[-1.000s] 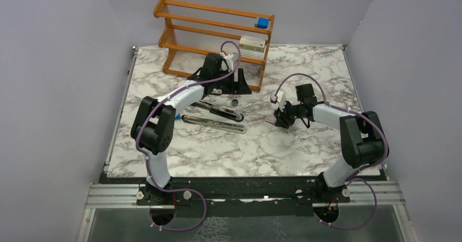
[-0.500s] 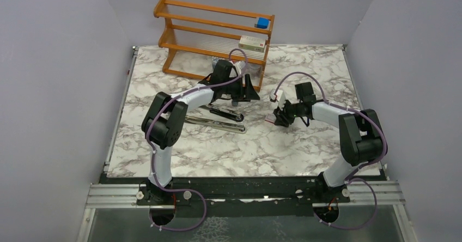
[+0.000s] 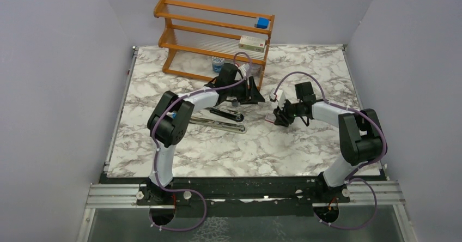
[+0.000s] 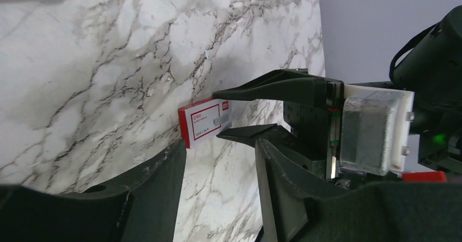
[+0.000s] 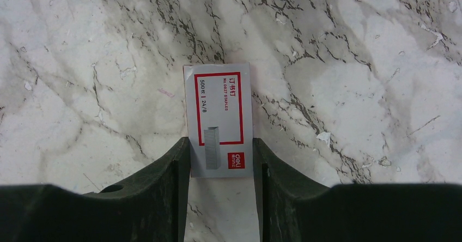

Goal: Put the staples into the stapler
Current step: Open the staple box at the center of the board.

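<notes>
Find the stapler (image 3: pixel 218 118) a little left of centre on the table (image 3: pixel 305 144), opened into two long bars lying flat and nearly side by side, black behind silver. Just behind and to its right, note the left gripper (image 3: pixel 257 94), jaws apart at a middling gap with only marble between them. Further right, well clear of the stapler, see the right gripper (image 5: pixel 220 141) clamped on the long sides of a red-and-white box (image 5: pixel 218 119), held low at the marble.

Around all this: white marble veined in grey, a wooden rack (image 3: pixel 212 29) at the back edge carrying a blue block (image 3: pixel 263 22) and a pale carton (image 3: pixel 252 43), and plain lilac-grey walls (image 3: pixel 54 89) on three sides.

Against a second ago, count one change: a swing of the left arm away from the rack and rightward, toward the right gripper. No shift in stapler, box or right arm.

Read the stapler's long axis as left to right across the table, its right end slightly nearer the arms' bases. Cannot tell which end carries the hinge.
</notes>
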`<state>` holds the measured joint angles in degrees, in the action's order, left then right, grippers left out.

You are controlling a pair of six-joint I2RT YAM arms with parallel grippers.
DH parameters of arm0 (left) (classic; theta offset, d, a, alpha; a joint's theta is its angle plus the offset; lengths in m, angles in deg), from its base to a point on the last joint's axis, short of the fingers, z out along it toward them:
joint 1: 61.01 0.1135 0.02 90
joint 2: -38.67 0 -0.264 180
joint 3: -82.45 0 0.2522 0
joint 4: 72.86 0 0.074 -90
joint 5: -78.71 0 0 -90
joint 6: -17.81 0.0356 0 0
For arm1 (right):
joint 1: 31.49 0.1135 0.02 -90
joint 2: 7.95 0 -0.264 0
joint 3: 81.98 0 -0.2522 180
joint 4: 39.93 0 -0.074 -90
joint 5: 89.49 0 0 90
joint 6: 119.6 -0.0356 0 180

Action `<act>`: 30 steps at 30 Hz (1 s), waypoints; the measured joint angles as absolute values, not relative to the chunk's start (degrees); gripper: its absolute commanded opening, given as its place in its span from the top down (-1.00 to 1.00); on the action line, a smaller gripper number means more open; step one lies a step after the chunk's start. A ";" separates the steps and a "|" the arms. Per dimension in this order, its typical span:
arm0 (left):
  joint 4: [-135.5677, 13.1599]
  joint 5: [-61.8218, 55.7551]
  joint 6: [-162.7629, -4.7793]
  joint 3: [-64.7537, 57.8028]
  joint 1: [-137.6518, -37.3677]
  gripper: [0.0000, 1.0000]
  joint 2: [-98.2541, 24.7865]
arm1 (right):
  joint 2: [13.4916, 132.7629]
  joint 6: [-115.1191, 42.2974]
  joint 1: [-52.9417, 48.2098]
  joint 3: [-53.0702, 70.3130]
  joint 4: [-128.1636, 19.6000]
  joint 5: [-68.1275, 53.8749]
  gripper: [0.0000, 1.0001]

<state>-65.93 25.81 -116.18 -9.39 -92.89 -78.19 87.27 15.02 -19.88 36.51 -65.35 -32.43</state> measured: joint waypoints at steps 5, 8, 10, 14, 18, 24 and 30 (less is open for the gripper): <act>-66.30 25.76 -116.11 -9.41 -94.94 0.18 -80.79 | 87.27 15.00 -19.90 36.51 -65.33 -32.54 0.39; -66.21 25.76 -116.03 -9.41 -95.66 0.30 -82.49 | 87.27 15.02 -19.92 36.51 -65.33 -32.59 0.39; -66.21 25.74 -115.81 -9.41 -95.75 0.31 -83.02 | 87.27 15.00 -19.94 36.51 -65.33 -32.59 0.38; -66.26 25.74 -115.59 -9.48 -95.90 0.32 -83.08 | 87.27 15.00 -19.94 36.51 -65.33 -32.61 0.39; -66.26 25.72 -115.41 -9.76 -96.25 0.35 -83.58 | 87.27 15.00 -19.94 36.51 -65.35 -32.61 0.39; -66.24 25.55 -115.35 -10.37 -97.28 0.35 -85.31 | 87.46 15.02 -19.94 36.25 -65.50 -32.61 0.39; -65.49 25.28 -114.93 -10.77 -97.52 0.35 -86.19 | 88.51 15.02 -19.94 34.91 -65.78 -32.59 0.40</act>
<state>-65.49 25.28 -114.93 -10.77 -97.52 -86.19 88.51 15.02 -19.94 34.91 -65.78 -32.59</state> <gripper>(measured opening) 0.330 0.436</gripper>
